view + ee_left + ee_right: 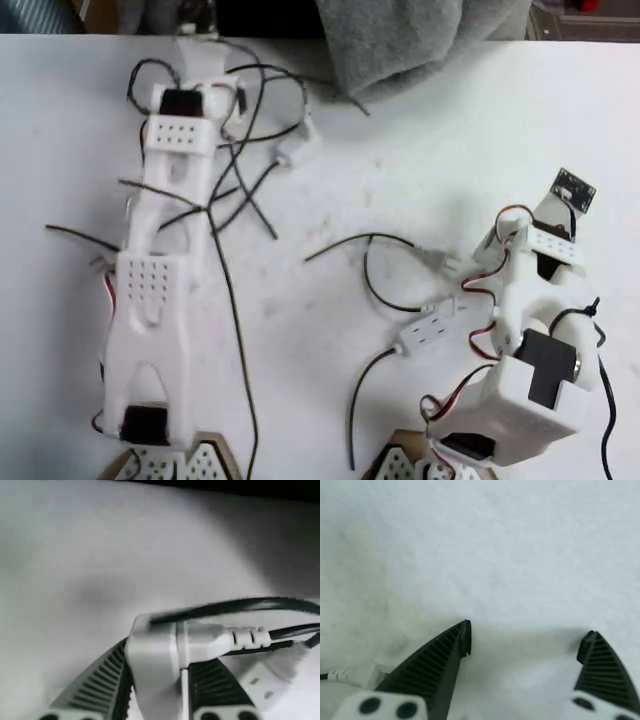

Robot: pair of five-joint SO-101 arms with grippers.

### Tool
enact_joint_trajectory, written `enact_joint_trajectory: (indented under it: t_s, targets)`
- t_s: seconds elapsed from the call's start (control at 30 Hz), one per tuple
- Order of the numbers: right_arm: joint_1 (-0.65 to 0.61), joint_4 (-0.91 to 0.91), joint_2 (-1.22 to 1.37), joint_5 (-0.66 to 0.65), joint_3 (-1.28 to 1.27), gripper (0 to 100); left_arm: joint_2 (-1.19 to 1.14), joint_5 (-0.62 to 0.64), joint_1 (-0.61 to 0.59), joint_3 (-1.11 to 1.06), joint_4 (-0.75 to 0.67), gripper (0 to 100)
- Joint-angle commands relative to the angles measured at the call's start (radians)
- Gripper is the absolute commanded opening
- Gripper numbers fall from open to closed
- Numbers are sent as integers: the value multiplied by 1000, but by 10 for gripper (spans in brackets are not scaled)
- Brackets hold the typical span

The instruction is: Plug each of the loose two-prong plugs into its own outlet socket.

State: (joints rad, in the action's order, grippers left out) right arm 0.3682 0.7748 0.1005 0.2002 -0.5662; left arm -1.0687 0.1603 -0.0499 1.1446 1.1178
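My left gripper [156, 672] is shut on a white socket block [150, 652] at the far end of the table. A pale two-prong plug [210, 641] sits in the block's side, and its black cord [250, 605] runs off along the table. In the high view the left arm [165, 250] stretches towards the table's far edge. My right gripper [527, 640] hangs open over bare table, with a loose plug [367, 676] beside one finger. That loose plug [437, 260] lies near the right arm [535, 300]. A white outlet strip [430, 328] lies just in front of it.
Black cords [235, 190] tangle around the left arm, and another white plug [290, 152] lies among them. A grey cloth [400, 40] hangs over the far edge. A second white strip piece [270, 680] lies past the left fingers. The loose plug's black cord lies on the white table [400, 150] in the middle.
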Motion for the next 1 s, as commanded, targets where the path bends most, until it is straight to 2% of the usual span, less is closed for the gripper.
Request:
enact_joint_trajectory:
  t_s: [0.0, 0.17, 0.47, 0.6, 0.7, 0.83, 0.97]
  targets:
    - [-10, -8, -42, -9, 6, 342, -42, -52, -51, 49, -55, 107]
    - [-10, -8, -42, -9, 6, 342, -61, -224, -67, 64, 49, 282]
    - [-19, -8, -42, -9, 6, 342, -59, -284, -94, 540, 419, 302]
    - [-19, -8, -42, -9, 6, 342, 58, -365, -150, 496, 569, 302]
    - [-21, -8, -42, -9, 8, 342, 133, -367, -209, 488, 678, 298]
    - [-21, -8, -42, -9, 8, 342, 236, -345, -340, 377, 675, 298]
    - [-22, -8, -42, -11, 8, 342, 381, -345, -426, 146, 674, 299]
